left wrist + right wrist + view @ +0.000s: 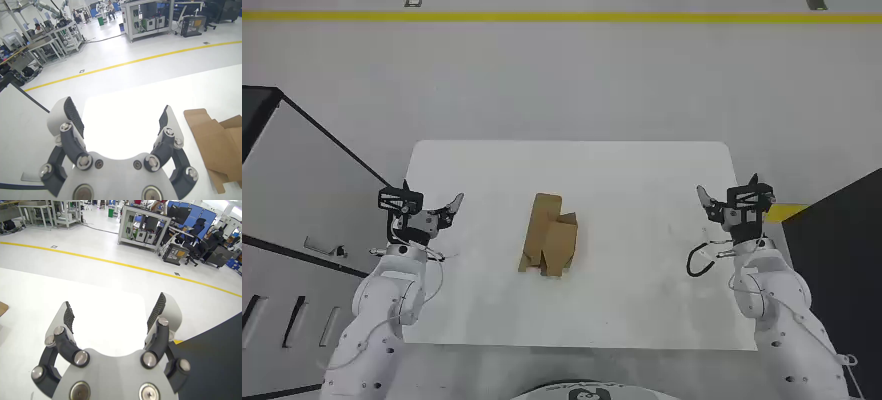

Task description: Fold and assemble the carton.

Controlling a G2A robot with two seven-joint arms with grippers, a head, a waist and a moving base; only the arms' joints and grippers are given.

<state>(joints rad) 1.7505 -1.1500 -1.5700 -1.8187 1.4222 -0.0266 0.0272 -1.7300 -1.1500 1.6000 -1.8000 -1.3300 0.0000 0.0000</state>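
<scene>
A flat brown carton with its flaps spread lies in the middle of the white table. My left gripper hovers at the table's left edge, open and holding nothing; in the left wrist view the left gripper has the carton off to one side. My right gripper stands at the table's right edge, also open with nothing between its fingers. In the right wrist view the right gripper faces the table's far right corner, and a corner of the carton shows at the frame's edge.
A dark panel stands beside the table on the right, and a black-framed surface on the left. A yellow floor line runs beyond the table's far edge.
</scene>
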